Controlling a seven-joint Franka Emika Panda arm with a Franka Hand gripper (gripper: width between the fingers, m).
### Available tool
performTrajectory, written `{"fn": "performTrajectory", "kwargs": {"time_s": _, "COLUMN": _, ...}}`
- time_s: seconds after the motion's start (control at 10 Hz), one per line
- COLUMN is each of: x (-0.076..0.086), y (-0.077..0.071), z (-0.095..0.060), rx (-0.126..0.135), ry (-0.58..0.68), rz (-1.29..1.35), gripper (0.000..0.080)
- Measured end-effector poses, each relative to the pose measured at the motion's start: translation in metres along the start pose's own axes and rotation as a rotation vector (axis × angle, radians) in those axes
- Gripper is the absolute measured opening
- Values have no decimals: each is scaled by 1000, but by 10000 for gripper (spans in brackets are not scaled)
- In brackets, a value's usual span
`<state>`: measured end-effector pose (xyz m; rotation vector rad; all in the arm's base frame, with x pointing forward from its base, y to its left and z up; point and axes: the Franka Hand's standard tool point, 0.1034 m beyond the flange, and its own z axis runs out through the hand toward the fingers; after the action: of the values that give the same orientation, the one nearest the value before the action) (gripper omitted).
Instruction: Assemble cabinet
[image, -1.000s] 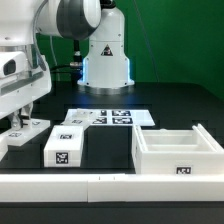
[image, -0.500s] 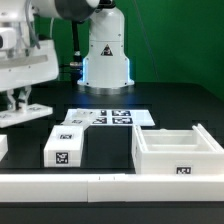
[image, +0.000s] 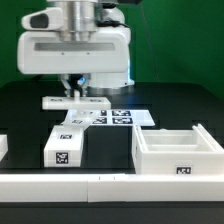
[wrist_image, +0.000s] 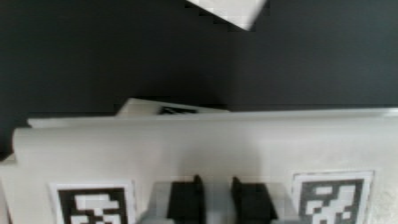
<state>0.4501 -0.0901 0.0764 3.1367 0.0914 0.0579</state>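
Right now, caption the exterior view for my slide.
Gripper holds a flat white panel above the table, cabinet box nearby.

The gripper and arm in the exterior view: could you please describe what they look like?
The gripper has a broad, boxy white housing with rounded corners and short dark fingers. Above it sits a grey cylindrical wrist joint with a black fitting beside it. The arm's white rounded base, behind, shows a bluish glow. No markings are legible.
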Motion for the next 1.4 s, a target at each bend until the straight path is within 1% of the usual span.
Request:
{"fn": "performTrajectory", "kwargs": {"time_s": 0.1, "x": -1, "y": 1, "z": 0, "rx": 2, "ry": -2, "rz": 88, "gripper": 64}}
{"fn": "performTrajectory", "kwargs": {"time_s": 0.2, "x": 0, "y": -2, "z": 0, "rx": 3, "ry": -2, "rz": 105, "gripper": 64}}
{"fn": "performTrajectory", "kwargs": {"time_s": 0.3, "x": 0, "y": -3, "z": 1, "rx": 11, "ry": -1, "rz": 195, "gripper": 64}}
{"fn": "performTrajectory", "kwargs": {"time_s": 0.4, "x": -1, "y": -9, "z": 1, "rx": 14, "ry": -2, "rz": 334, "gripper": 64}}
{"fn": "performTrajectory", "kwargs": {"time_s": 0.6, "x": -6, "y": -47, "z": 4, "rx": 19, "ry": -22, "rz": 626, "gripper": 64}}
{"fn": "performTrajectory", "kwargs": {"time_s": 0.7, "x": -4, "y": -66, "z": 3, "rx": 22, "ry": -34, "rz": 799, "gripper": 64}}
{"fn": "performTrajectory", "kwargs": {"time_s": 0.8, "x": 3, "y": -90, "z": 0, "rx": 24, "ry": -39, "rz": 928, "gripper": 64}}
{"fn": "performTrajectory", "kwargs": {"time_s": 0.9, "x": 6, "y": -107, "z": 0, "rx": 25, "ry": -41, "rz": 1062, "gripper": 64}}
{"fn": "performTrajectory", "kwargs": {"time_s": 1.0, "x": 8, "y": -113, "z": 1, "rx": 33, "ry": -46, "rz": 1132, "gripper": 64}}
{"fn": "performTrajectory", "kwargs": {"time_s": 1.1, "x": 7, "y": -114, "z": 1, "rx": 43, "ry": -53, "rz": 1199, "gripper": 64}}
{"fn": "performTrajectory", "kwargs": {"time_s": 1.4, "x": 6, "y": -120, "z": 3, "rx": 61, "ry": -71, "rz": 1362, "gripper": 64}}
